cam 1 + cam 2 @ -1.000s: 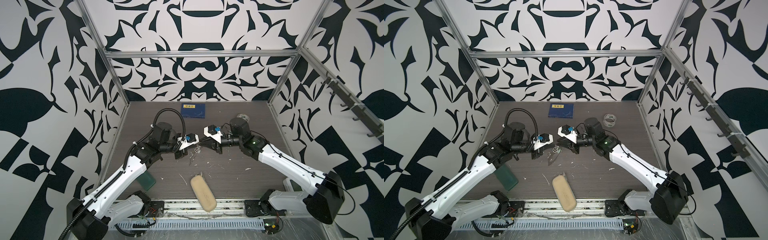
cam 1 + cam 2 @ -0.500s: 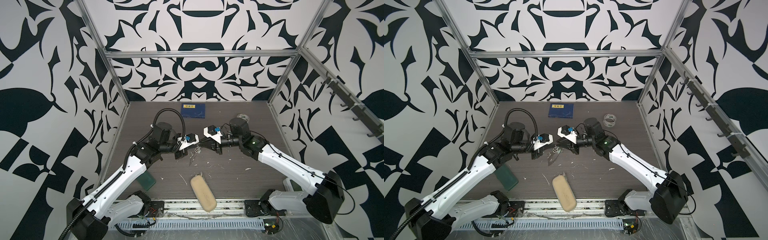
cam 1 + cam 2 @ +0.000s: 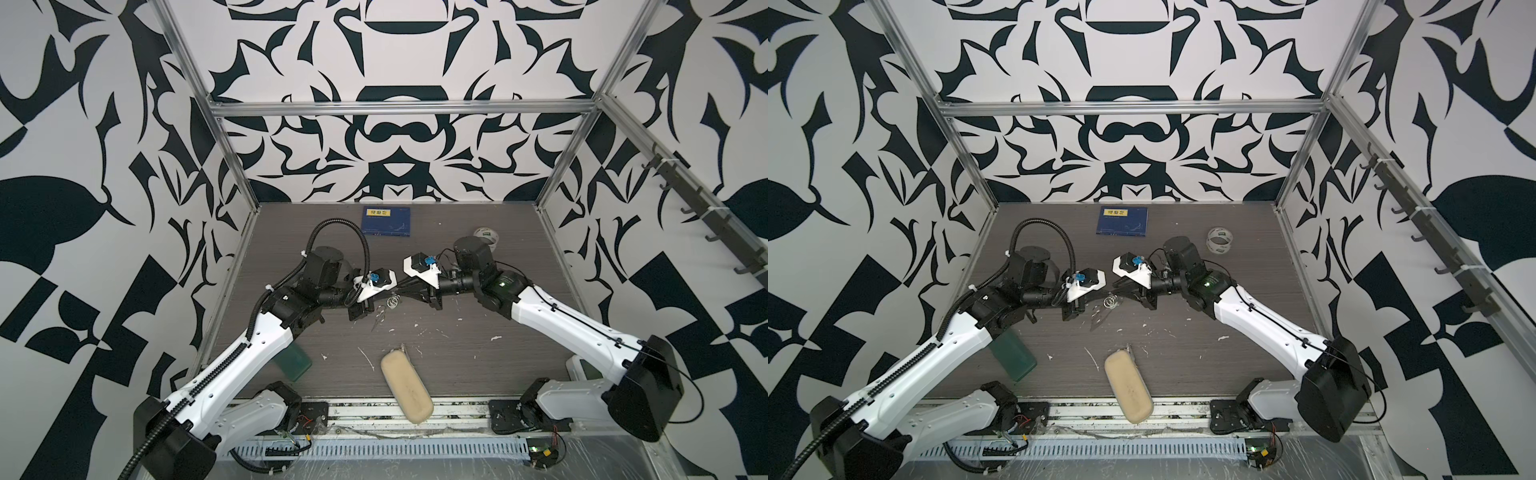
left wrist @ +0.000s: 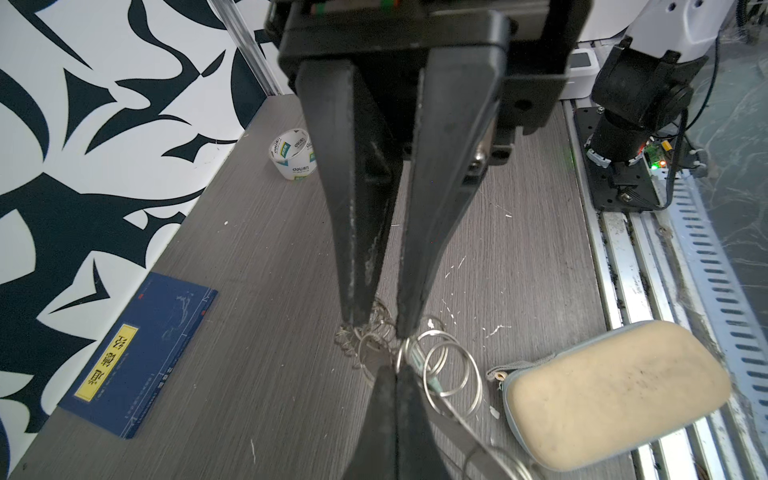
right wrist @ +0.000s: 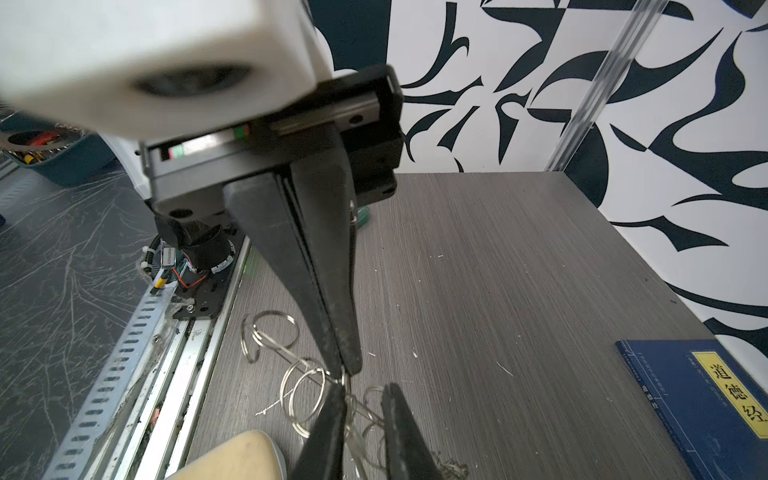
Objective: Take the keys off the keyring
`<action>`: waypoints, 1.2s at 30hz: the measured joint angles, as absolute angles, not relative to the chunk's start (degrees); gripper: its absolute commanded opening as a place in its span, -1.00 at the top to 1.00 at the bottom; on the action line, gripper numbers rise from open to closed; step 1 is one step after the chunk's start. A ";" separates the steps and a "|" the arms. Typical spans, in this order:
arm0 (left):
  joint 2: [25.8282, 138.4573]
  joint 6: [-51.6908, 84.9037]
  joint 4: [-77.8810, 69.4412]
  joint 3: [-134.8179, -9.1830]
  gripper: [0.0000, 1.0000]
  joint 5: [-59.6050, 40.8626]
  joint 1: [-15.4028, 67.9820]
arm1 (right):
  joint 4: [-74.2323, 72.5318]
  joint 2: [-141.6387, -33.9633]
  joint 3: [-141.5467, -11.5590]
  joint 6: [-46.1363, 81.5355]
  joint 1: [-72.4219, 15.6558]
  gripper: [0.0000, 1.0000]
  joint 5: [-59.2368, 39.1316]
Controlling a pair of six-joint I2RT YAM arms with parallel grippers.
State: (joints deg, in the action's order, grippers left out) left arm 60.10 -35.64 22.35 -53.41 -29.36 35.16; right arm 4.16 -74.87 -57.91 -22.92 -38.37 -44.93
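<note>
The left hand (image 5: 348,365) has its fingers pressed together and pinches a wire ring of the keyring (image 3: 390,302) at the middle of the table (image 3: 478,357). The right hand (image 4: 378,326) meets it tip to tip. Its fingers stand a little apart with small rings between; whether they squeeze them I cannot tell. Around both hands the table is free. A beige case (image 3: 406,384) hangs over the front edge, and a blue book (image 3: 386,221) lies at the back edge.
</note>
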 measured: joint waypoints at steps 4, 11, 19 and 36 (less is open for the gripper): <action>60.10 -35.09 22.22 -53.32 1.00 -29.41 35.16 | 4.75 -74.87 -57.91 -23.24 -38.50 0.58 -44.91; 60.07 -34.48 22.11 -53.32 1.00 -29.69 35.16 | 6.02 -75.31 -58.15 -24.12 -39.09 0.72 -44.66; 60.03 -34.52 21.98 -53.32 1.00 -29.61 35.00 | 7.81 -76.25 -59.57 -24.99 -39.48 1.00 -44.58; 54.22 -26.37 11.88 -49.10 0.49 -34.89 30.13 | -12.19 -71.55 -49.32 -13.50 -37.08 1.00 -47.97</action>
State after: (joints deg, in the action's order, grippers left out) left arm 54.22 -26.37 11.88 -49.10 -34.89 30.13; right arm -12.19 -71.55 -49.32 -13.50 -37.08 -47.97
